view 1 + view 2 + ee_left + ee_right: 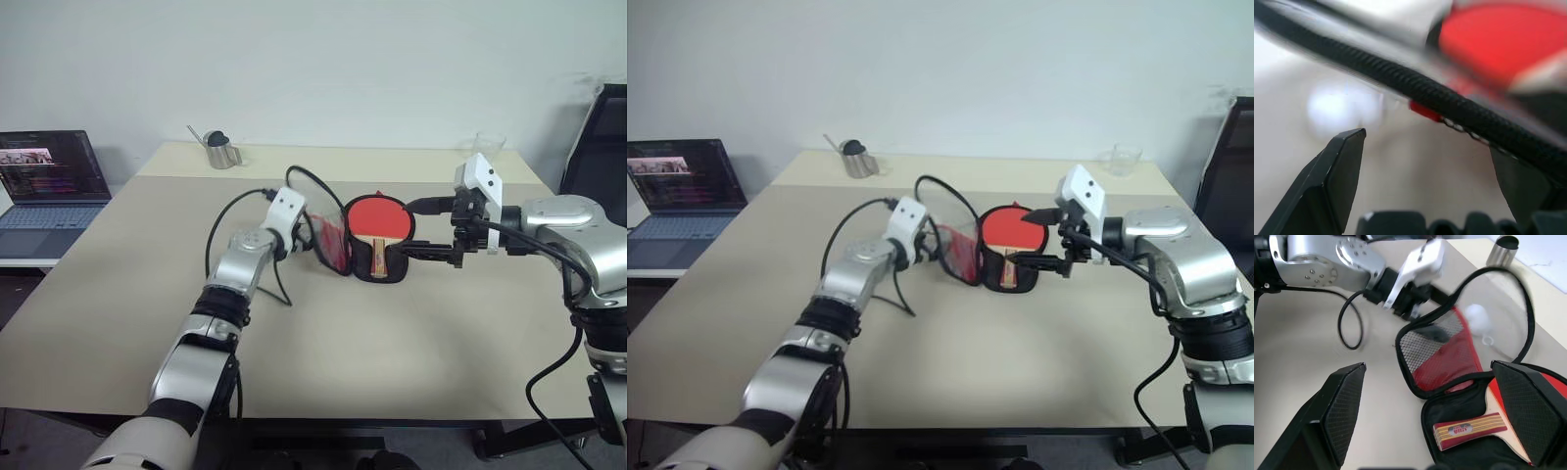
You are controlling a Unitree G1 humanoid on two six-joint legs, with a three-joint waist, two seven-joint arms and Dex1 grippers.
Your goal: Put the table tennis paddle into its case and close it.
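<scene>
The case (355, 266) lies unzipped at the table's middle. The table tennis paddle (377, 217) rests in its black-lined half, handle (1469, 431) toward me. The lid (1435, 352), with red mesh, a clear window and a white pompom (1476, 316), stands raised on the left side. My left gripper (312, 235) is open right at that lid, whose black edge (1449, 105) crosses just ahead of its fingers (1347, 147). To the right of the case my right gripper (423, 230) hangs open, a little above the paddle, holding nothing.
A metal cup (220, 150) stands at the back left of the table and a clear glass (487, 145) at the back right. A laptop (49, 181) sits on a side surface to the left. A black chair (602, 137) is at the right.
</scene>
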